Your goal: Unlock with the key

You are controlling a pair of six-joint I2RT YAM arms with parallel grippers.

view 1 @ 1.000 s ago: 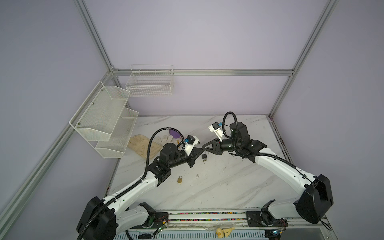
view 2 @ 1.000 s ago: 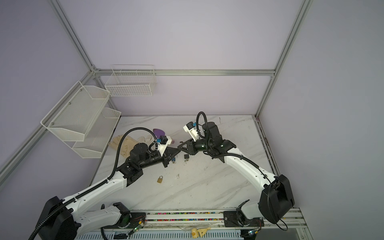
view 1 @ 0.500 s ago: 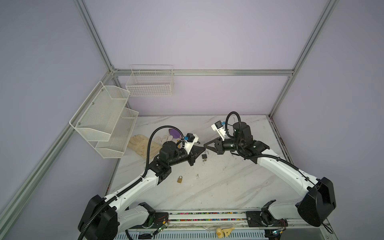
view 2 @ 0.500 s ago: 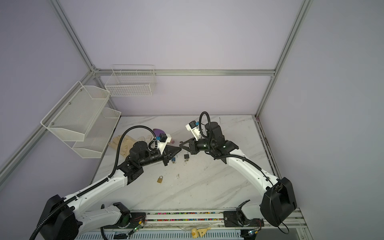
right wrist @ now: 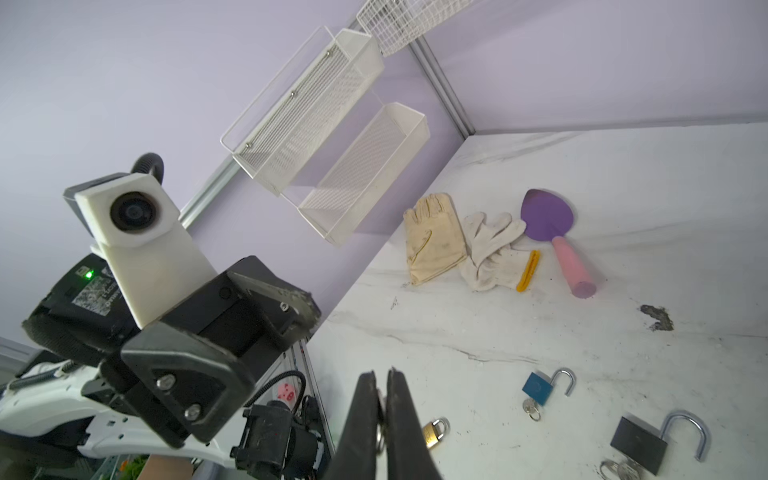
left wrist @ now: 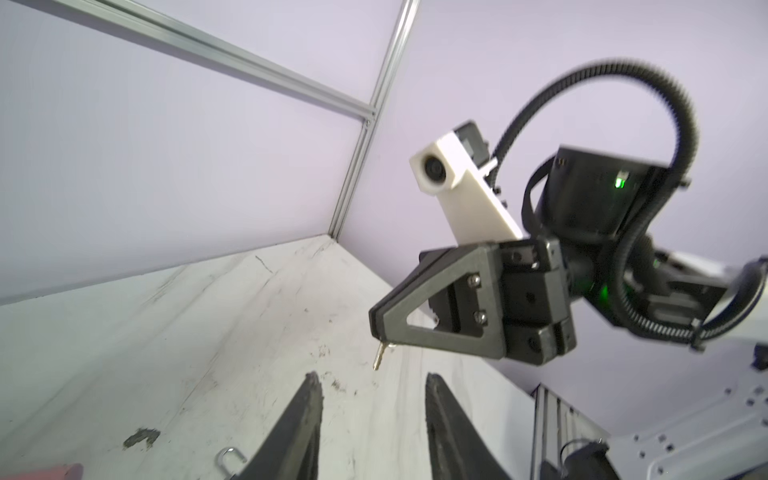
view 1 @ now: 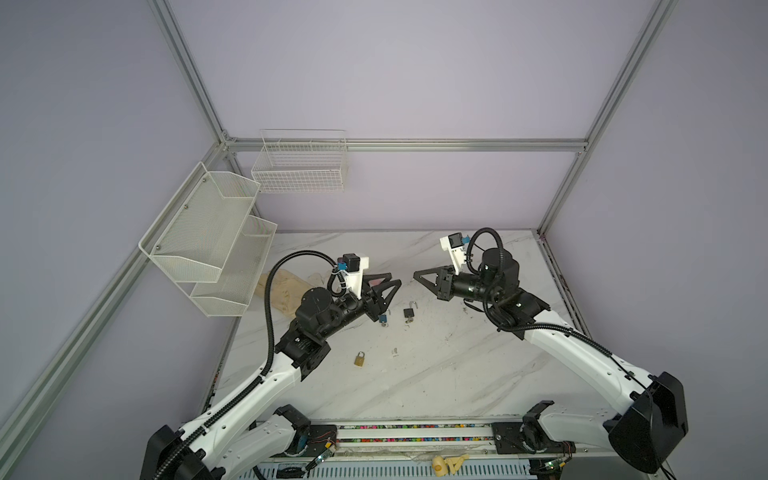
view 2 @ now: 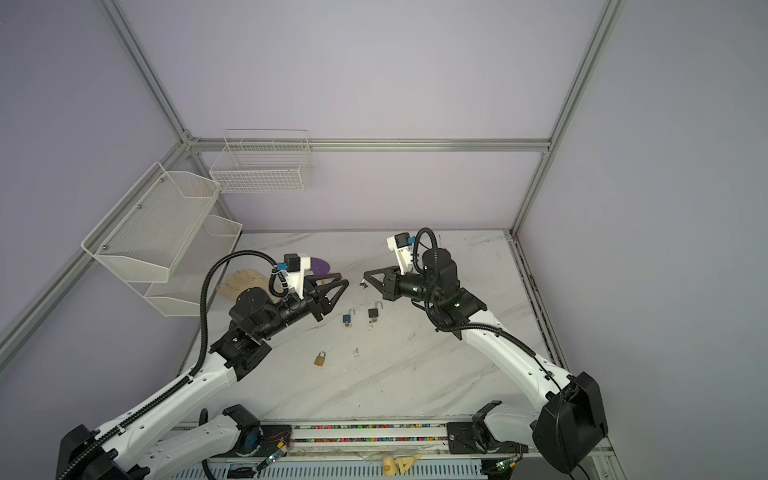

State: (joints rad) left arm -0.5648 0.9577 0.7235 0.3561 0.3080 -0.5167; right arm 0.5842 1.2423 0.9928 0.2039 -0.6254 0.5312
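Observation:
My right gripper (view 1: 414, 275) (view 2: 365, 275) (right wrist: 381, 374) is shut on a small key (left wrist: 379, 357), held above the table; the blade sticks out below its tip and the key's ring (right wrist: 379, 436) shows between the fingers. My left gripper (view 1: 395, 279) (view 2: 344, 278) (left wrist: 372, 378) faces it a short way off, open and empty. A brass padlock (view 1: 360, 359) (view 2: 319, 359) (right wrist: 434, 432) lies shut on the marble table nearer the front. A blue padlock (view 1: 382, 319) (view 2: 347, 318) (right wrist: 538, 388) and a black padlock (view 1: 409, 311) (view 2: 374, 312) (right wrist: 640, 444) lie between the arms, shackles open, keys in them.
Two gloves (right wrist: 436, 241), a purple trowel with a pink handle (right wrist: 548, 216) and a yellow strip (right wrist: 528, 270) lie at the back left. White mesh shelves (view 1: 208, 241) and a wire basket (view 1: 299, 166) hang on the walls. A small metal bit (view 1: 395, 352) lies near the brass padlock.
The grippers were tip to tip over the padlocks. The left one has opened and the right one, shut on the key, has drawn back to the right.

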